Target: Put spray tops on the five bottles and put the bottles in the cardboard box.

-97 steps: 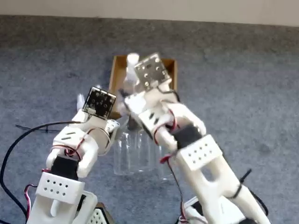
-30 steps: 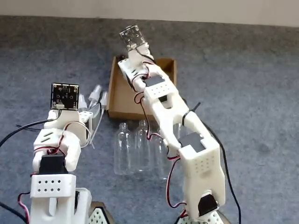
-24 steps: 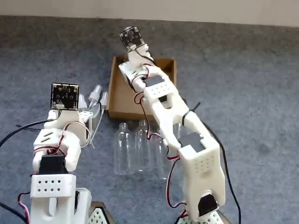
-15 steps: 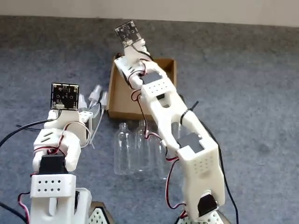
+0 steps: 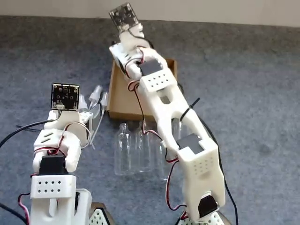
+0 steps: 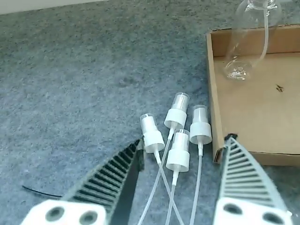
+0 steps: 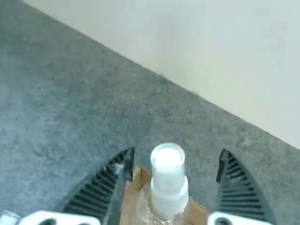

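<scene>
The grey table (image 5: 243, 93) carries everything. The right arm (image 5: 164, 108) stretches across the cardboard box (image 5: 121, 98), which sits toward the table's far edge. Uncapped bottles (image 5: 123, 152) lie in a row just beside the box's near wall. The capped bottle (image 6: 246, 42) stands in the box's far left corner. The right gripper (image 7: 176, 150) hangs over it, fingers spread wide either side of its spray top (image 7: 168, 164), touching nothing. Four loose spray tops (image 6: 178, 152) lie by the box's left wall, under the left gripper (image 6: 184, 139), fingers likewise apart. This looks like the release. The right gripper should rise straight up, clear of the spray top, so the light bottle stays standing.
</scene>
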You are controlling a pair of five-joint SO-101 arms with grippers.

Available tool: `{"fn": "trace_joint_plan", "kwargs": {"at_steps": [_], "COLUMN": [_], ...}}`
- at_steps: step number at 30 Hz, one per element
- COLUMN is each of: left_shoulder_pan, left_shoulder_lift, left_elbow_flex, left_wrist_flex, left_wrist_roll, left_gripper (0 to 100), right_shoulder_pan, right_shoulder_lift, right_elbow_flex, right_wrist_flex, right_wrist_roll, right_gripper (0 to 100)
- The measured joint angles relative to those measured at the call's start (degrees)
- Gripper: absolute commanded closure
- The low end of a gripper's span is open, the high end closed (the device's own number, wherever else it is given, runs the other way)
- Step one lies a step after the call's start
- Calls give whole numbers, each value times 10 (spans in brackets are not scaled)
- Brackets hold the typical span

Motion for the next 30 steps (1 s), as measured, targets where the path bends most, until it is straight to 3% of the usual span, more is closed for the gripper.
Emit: {"fn": "trace_joint_plan", "kwargs": {"at_steps": [6, 19, 25, 30], "left_shoulder_pan": [0, 0, 0, 1], "left_shoulder_lift": [0, 0, 0, 0], "left_elbow_flex": [0, 0, 3, 23], "left_wrist_flex": [0, 0, 0, -24], "left_wrist_roll": [0, 0, 0, 0], "left_gripper": [755, 755, 755, 755], "right_shoulder_pan": [0, -64, -2, 60], "right_shoulder_lift": [0, -1, -2, -35], "right_elbow_flex": [-134, -455, -524, -482], "right_wrist_flex": [163, 656, 675, 676], "right_wrist_roll": [0, 1, 1, 1], "right_gripper": [767, 771, 771, 771]}}
